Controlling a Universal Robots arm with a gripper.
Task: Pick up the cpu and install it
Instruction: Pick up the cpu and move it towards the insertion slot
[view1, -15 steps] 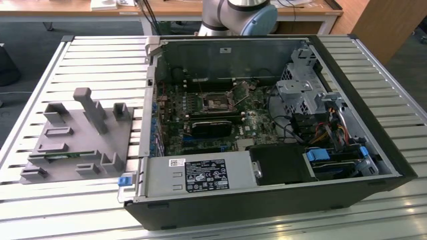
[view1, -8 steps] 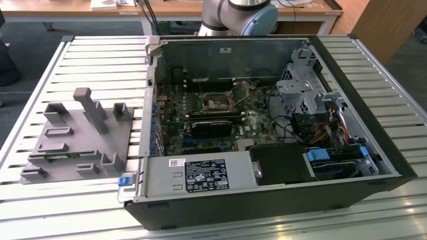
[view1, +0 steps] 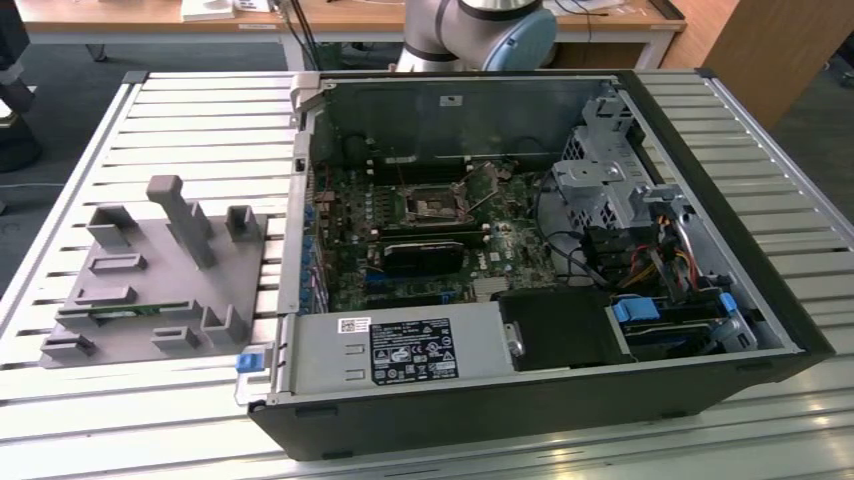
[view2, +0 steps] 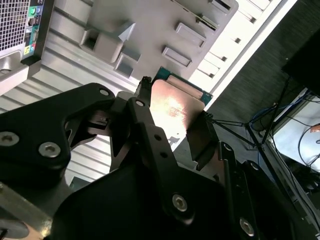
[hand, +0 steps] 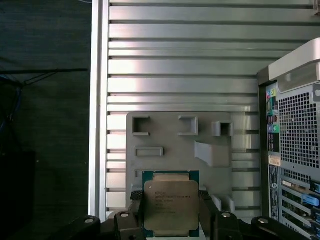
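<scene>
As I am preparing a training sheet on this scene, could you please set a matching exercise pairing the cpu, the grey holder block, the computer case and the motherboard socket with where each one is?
Things:
1. cpu
2. grey holder block
3. computer case
4. motherboard socket

Places:
A. lying open on the slatted table
B. inside the case
C. held between the fingers of the gripper
D. on the table, at the exterior view's left of the case

Pairs: 1-C; 2-D; 3-A; 4-B
</scene>
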